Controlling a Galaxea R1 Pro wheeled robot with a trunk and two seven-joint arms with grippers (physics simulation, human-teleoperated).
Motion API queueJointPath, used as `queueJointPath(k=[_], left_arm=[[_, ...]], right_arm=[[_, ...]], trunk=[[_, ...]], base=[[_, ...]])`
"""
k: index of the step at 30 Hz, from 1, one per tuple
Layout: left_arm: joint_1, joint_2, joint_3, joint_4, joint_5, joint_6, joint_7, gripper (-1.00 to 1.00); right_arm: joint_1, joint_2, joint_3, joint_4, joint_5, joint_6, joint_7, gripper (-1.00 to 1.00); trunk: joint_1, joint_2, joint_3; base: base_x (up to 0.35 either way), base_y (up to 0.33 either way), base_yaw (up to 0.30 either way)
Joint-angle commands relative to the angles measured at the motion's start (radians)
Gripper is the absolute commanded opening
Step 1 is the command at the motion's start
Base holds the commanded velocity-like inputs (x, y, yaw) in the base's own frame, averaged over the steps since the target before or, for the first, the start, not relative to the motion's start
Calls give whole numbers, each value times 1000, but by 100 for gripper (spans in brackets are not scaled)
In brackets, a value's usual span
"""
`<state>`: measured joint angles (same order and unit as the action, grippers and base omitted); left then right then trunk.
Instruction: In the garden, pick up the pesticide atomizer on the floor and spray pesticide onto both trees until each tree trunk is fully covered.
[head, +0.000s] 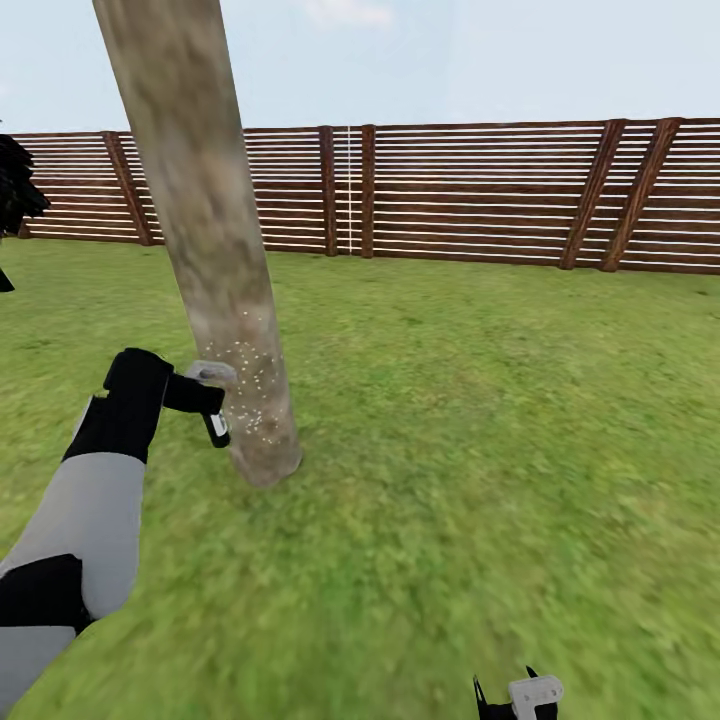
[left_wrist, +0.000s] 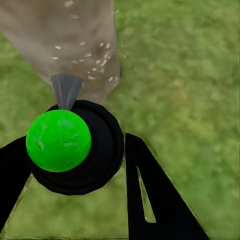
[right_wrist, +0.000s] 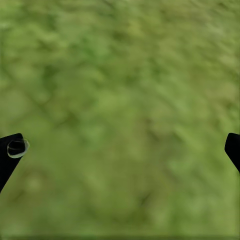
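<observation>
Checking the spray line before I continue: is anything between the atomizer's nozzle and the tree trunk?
Nothing visible. The left gripper holds the pesticide atomizer with its nozzle aimed straight at the tree trunk, where pesticide specks already dot the bark.

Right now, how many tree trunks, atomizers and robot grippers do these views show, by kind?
Tree trunks: 1, speckled with pesticide
Pesticide atomizers: 1, held in the left gripper
Grippers: 2, the right gripper open over grass
Total: 4

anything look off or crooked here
The tree trunk leans instead of standing upright, its top tilted toward the left. Whitish specks dot only its lower part, right in front of the atomizer held in the left gripper. Nothing looks damaged.
</observation>
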<state>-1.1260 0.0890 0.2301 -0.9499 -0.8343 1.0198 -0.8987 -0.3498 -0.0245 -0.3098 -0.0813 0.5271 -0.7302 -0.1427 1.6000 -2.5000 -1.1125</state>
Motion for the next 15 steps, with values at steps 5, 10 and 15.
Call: queueJointPath(k=[5,10,15], left_arm=[[1,109,3,29,9,3,0,-100],[42,24,-3,36,13,3,0,-100],[66,8,-1,36,11,-1,0,-100]], right_arm=[[0,0,0,0,1,0,0,100],[0,0,0,0,1,0,0,100],[0,0,0,0,0,0,0,100]], trunk=[[0,0,0],[0,0,0],[0,0,0]], base=[[0,0,0],[0,0,0],[0,0,0]])
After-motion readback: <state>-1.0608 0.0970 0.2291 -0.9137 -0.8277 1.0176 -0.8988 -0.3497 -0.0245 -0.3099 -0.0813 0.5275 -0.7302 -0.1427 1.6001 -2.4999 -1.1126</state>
